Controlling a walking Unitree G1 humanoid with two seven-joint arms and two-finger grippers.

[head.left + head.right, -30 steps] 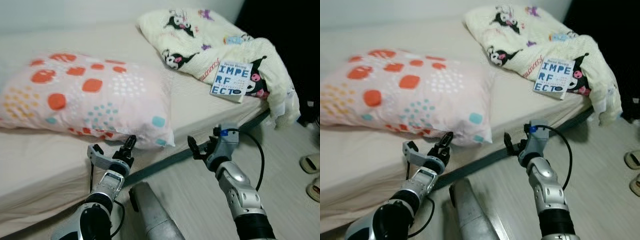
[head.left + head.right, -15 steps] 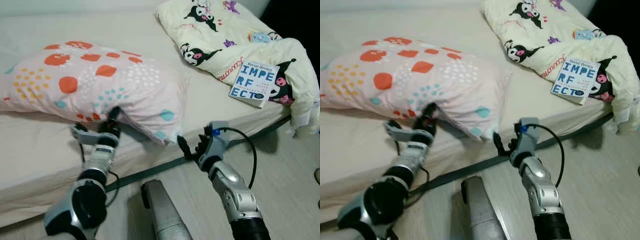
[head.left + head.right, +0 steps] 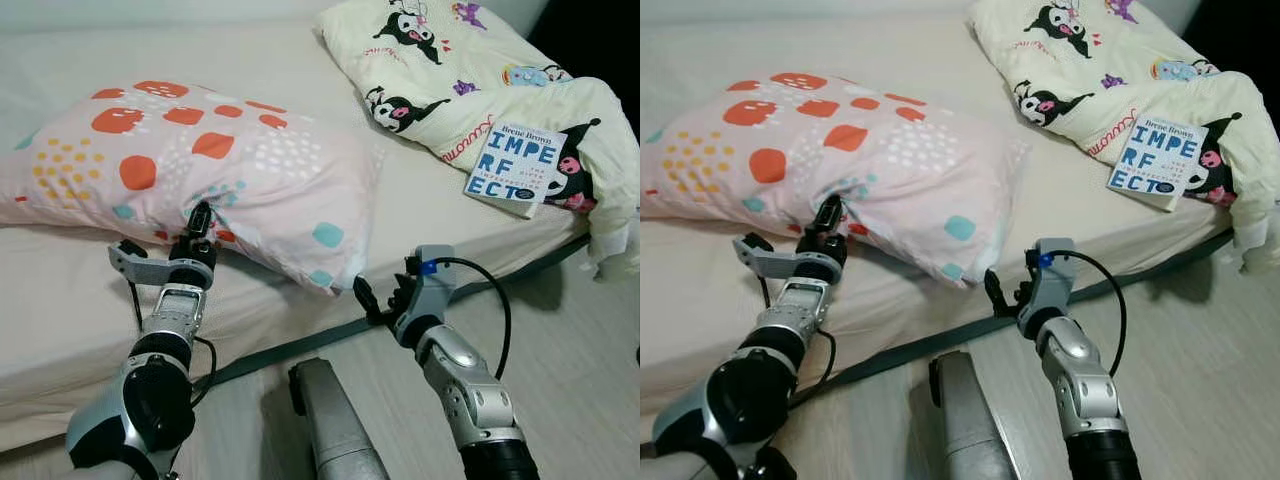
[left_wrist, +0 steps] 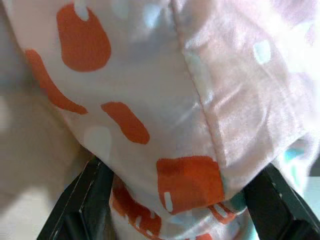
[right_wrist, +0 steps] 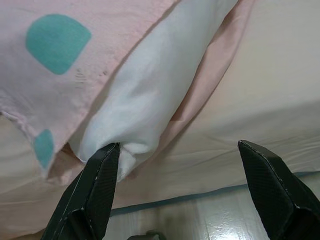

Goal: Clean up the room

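Tidying barely begun: left gripper w/ fingers spread round front edge of spotted pillow, lying askew near bed edge; right gripper spread, empty, just by pillow corner; book & crumpled blanket untouched on bed

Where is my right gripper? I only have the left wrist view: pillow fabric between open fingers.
Observer: The right gripper is open, just off the pillow's corner nearest the edge of the bed.
Operator: And where along the pillow is the left one?
Observer: The left gripper is pressed into the pillow's front edge, roughly midway along it.
Operator: Anything else on the bed?
Observer: A book lies on a cartoon-print blanket, off to the robot's right.
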